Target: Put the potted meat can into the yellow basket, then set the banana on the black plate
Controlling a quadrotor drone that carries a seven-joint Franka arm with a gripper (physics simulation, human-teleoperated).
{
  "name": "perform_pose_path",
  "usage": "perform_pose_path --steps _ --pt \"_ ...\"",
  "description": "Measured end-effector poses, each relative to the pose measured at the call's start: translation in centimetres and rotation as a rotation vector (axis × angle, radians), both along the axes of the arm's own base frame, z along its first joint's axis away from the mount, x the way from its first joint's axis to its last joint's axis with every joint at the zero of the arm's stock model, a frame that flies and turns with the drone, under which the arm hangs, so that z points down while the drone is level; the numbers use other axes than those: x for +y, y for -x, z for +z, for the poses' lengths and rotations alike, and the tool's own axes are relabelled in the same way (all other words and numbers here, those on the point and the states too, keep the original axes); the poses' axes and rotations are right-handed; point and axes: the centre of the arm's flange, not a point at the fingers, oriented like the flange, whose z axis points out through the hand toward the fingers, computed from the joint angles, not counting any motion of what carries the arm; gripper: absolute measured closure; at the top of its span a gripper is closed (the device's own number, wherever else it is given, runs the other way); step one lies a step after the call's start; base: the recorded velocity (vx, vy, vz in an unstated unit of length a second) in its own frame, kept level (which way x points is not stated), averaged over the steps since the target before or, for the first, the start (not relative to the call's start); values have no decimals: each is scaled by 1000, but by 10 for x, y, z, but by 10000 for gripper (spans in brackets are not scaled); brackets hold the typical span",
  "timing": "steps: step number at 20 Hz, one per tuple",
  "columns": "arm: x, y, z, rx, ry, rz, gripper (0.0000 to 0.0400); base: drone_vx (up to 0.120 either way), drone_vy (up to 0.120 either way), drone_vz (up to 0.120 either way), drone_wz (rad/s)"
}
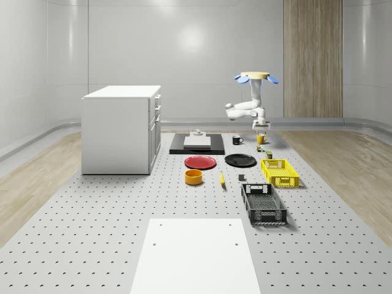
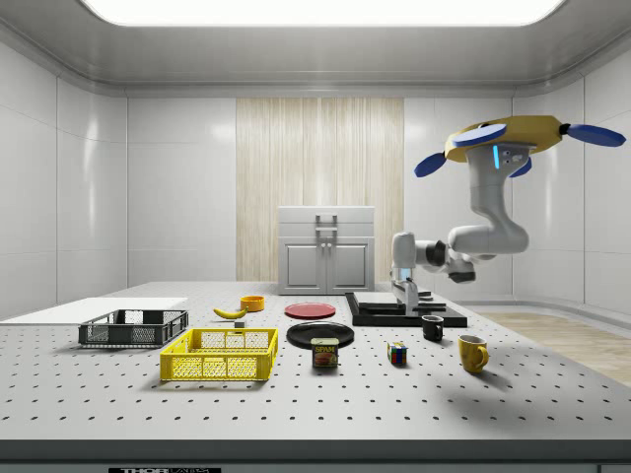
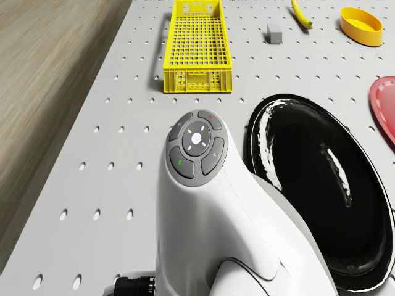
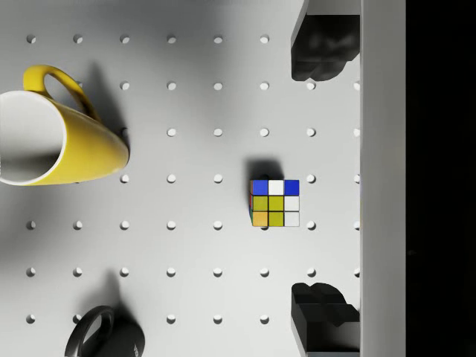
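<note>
The potted meat can [image 2: 324, 353] stands on the table beside the yellow basket [image 2: 221, 355], close to the black plate [image 2: 320, 334]. In the whole-scene view the can [image 1: 269, 154] sits just behind the basket [image 1: 280, 172]. The banana [image 1: 222, 178] lies in front of the black plate [image 1: 240, 160]. The drone [image 2: 513, 143] hovers over the table's far end, above the mugs. My gripper [image 2: 407, 296] hangs open and empty above the table, over a Rubik's cube [image 4: 275, 203]. Its fingers [image 4: 321, 48] stand wide apart in the wrist view. The can is well off to one side of the gripper.
A yellow mug [image 4: 52, 137] and a black mug [image 4: 104, 338] stand to one side of the cube. A red plate [image 1: 200, 162], orange bowl [image 1: 193, 177], small grey block [image 1: 242, 178] and black basket [image 1: 263, 203] lie nearby. A white cabinet [image 1: 121, 128] stands at the whole-scene view's left, beside a black tray [image 1: 197, 143].
</note>
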Motion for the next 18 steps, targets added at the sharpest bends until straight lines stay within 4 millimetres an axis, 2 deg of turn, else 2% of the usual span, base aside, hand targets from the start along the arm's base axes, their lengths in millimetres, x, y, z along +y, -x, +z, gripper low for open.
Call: perform_pose_path --steps 2,4,14,18 --pt "0 0 0 0 0 0 0 120 120 0 0" --pt "0 0 0 0 0 0 0 120 20 -20 0" --pt "0 0 0 0 0 0 0 120 0 -120 0" --pt "0 0 0 0 0 0 0 120 0 -20 0"
